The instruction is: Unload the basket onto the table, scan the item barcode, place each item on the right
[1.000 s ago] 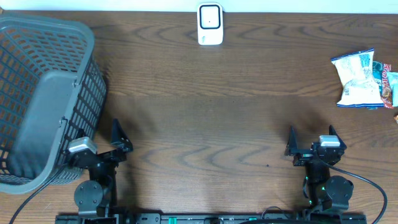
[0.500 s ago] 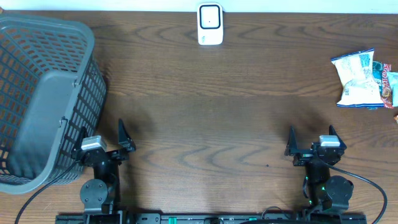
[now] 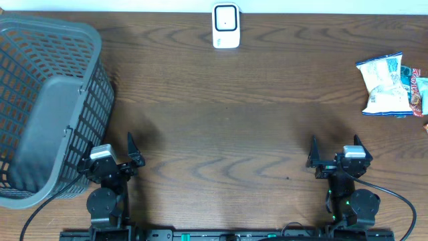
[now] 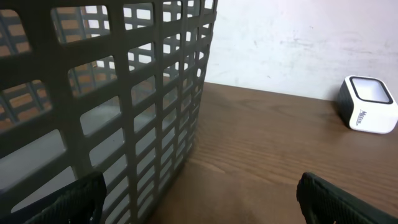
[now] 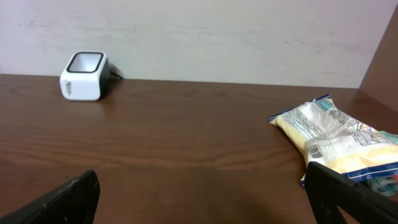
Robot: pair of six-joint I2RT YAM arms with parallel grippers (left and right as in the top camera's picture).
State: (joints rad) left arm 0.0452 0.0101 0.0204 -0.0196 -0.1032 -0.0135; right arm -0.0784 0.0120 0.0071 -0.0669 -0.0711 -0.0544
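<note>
- The snack bag (image 3: 384, 84) is a white, puffy pillow pack with blue sealed ends and pale yellow print. It lies flat near the right edge of the bench (image 3: 234, 120), its long side running roughly front to back.
- In the right wrist view the snack bag (image 5: 333, 134) shows a small black-and-white barcode panel (image 5: 315, 151) on its near lower face.
- Its right edge overlaps a second, colourful packet (image 3: 416, 90), which is cut off by the frame edge.
- The scanner (image 3: 226, 25) is a small white block with a dark, rounded-square window on top.
- It stands upright at the centre of the far edge, well apart from the snack bag.
</note>
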